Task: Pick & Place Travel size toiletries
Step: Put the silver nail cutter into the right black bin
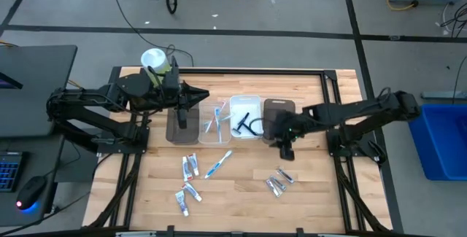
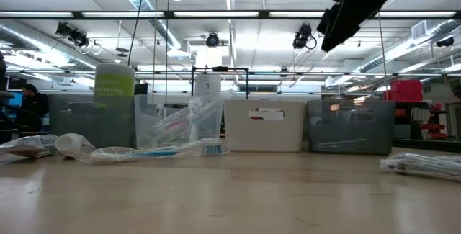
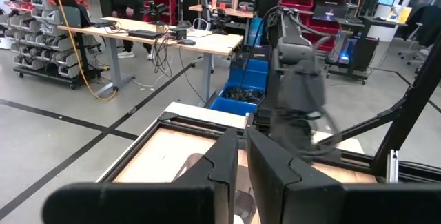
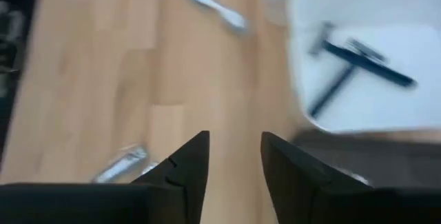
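A: Where do things stand on the desk (image 1: 241, 186)?

B: Four trays sit in a row at the middle. The white tray (image 1: 245, 117) holds black razors (image 1: 244, 122), and the clear tray (image 1: 214, 122) has a few toothbrushes in it. Loose on the wood nearer the front lie one blue-white toothbrush (image 1: 218, 164), the mini toothpaste tubes (image 1: 189, 179) and the small silvery nail clippers.

A: And the arms?

B: The right claw (image 1: 286, 149) hangs just in front of the dark tray (image 1: 276, 114), above bare wood, with the silvery clippers near it. Its fingers (image 4: 190, 163) are spread, with nothing between them. The left claw (image 1: 182, 117) hovers over the dark tray at the row's left end (image 1: 179, 126); from its wrist view the fingers look pressed nearly together and empty.

A: What might go wrong?

B: I judge the silvery clippers the likely next target. They lie flat and bunched, so the claw could pinch two at once or skid one away. A low descent could also drive the fingertips into the desk, and swinging back could clip the tray wall.
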